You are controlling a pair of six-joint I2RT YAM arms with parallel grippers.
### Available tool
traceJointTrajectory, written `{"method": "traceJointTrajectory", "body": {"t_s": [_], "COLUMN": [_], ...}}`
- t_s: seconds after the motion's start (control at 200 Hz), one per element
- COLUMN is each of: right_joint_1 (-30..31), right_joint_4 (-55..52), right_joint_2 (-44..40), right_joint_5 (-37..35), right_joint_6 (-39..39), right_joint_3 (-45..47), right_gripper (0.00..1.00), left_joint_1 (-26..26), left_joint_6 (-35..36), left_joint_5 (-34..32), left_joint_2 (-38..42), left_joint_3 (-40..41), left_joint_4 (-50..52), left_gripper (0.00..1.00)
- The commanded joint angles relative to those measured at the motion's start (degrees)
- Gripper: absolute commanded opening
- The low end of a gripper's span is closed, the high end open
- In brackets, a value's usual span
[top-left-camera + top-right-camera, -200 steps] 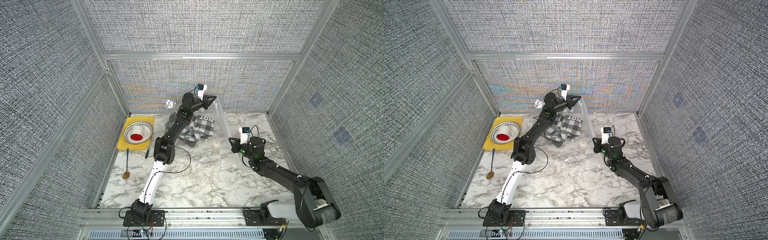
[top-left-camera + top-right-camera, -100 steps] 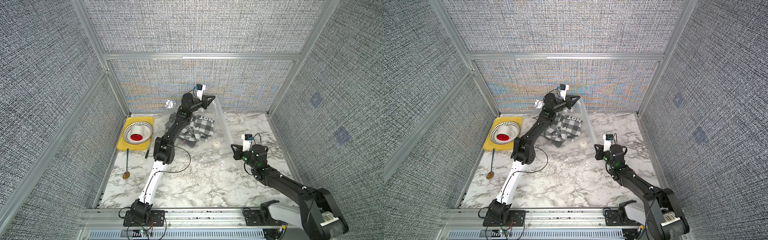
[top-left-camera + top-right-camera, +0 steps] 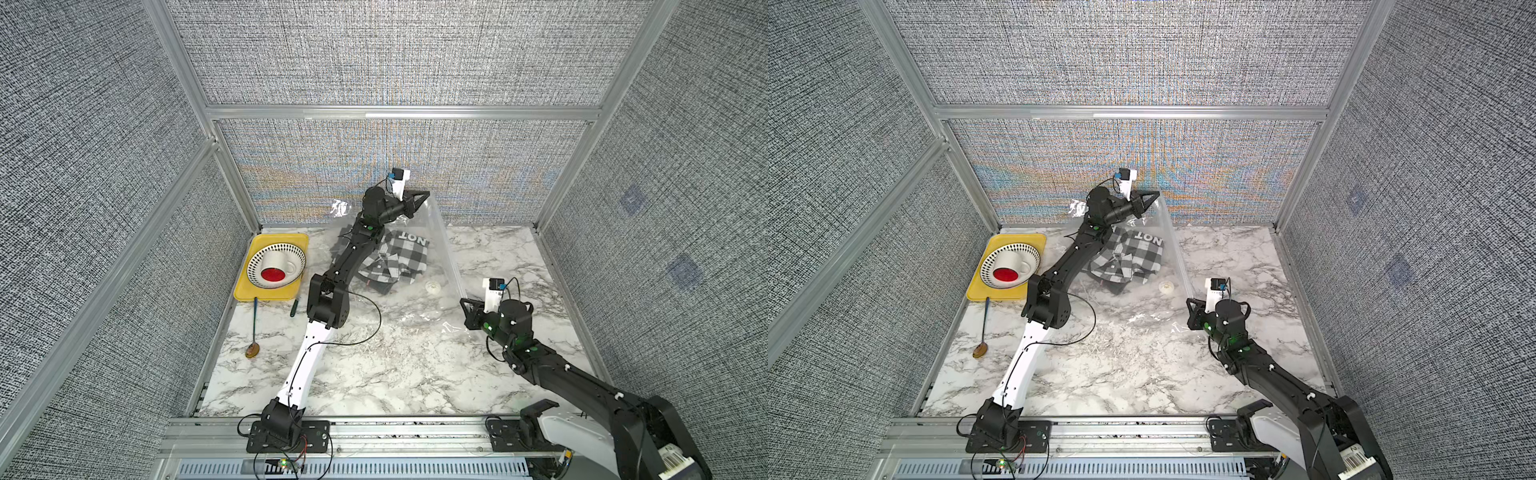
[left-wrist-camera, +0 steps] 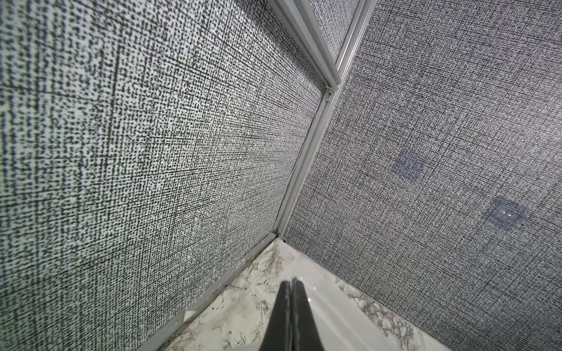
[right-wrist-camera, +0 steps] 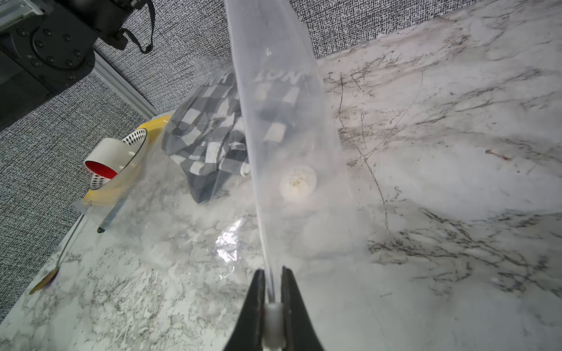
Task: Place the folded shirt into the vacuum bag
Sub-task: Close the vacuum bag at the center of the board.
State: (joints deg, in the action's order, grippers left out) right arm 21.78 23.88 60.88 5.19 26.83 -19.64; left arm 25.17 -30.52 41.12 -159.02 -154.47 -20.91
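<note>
The left pincer (image 3: pixel 424 195), pressed together, pinches the edge of the vacuum bag (image 5: pixel 273 106) up near the back wall. The right pincer (image 5: pixel 272 275) pinches that same edge low over the desk (image 3: pixel 395 365). The checked shirt (image 3: pixel 401 257) lies under the bag's clear film, near its white valve (image 3: pixel 432 286).

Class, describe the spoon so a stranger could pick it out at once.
Find the marble table, then the yellow tray in its far left corner. The spoon lies just in front of that tray, handle towards it. Unlike the short dark pen nearby, it is long, thin and ends in a golden oval.
</note>
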Motion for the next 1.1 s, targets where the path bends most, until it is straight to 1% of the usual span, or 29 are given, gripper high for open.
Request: {"method": "traceJointTrajectory", "body": {"t_s": [0.0,0.075,0.35,0.731,1.096], "right_joint_1": [1.8,3.1,4.6,6.9,10.0], "right_joint_4": [-15.5,-17.4,-23.3,-26.4,-31.8], "right_joint_2": [-1.5,-4.0,-11.4,-16.1,-20.2], "right_joint_5": [-2.7,-4.6,-7.5,-8.9,-11.5], "right_joint_6": [3.7,5.6,9.6,13.2,17.0], "right_joint_3": [1.4,2.5,6.2,8.9,10.2], "right_gripper": [0.0,0.0,0.0,0.0,0.0], "left_joint_1": [-1.5,-1.5,-1.5,-1.5,-1.5], "left_joint_6": [-1.0,-1.0,-1.7,-2.1,-2.0], "left_joint_5": [-12.0,-11.9,-11.9,-11.9,-12.0], "left_joint_2": [-0.1,-0.2,-0.6,-0.7,-1.0], "left_joint_3": [-0.6,-0.6,-0.6,-0.5,-0.6], "left_joint_4": [-6.4,-6.5,-7.1,-7.5,-7.6], "left_gripper": [0.0,0.0,0.0,0.0,0.0]}}
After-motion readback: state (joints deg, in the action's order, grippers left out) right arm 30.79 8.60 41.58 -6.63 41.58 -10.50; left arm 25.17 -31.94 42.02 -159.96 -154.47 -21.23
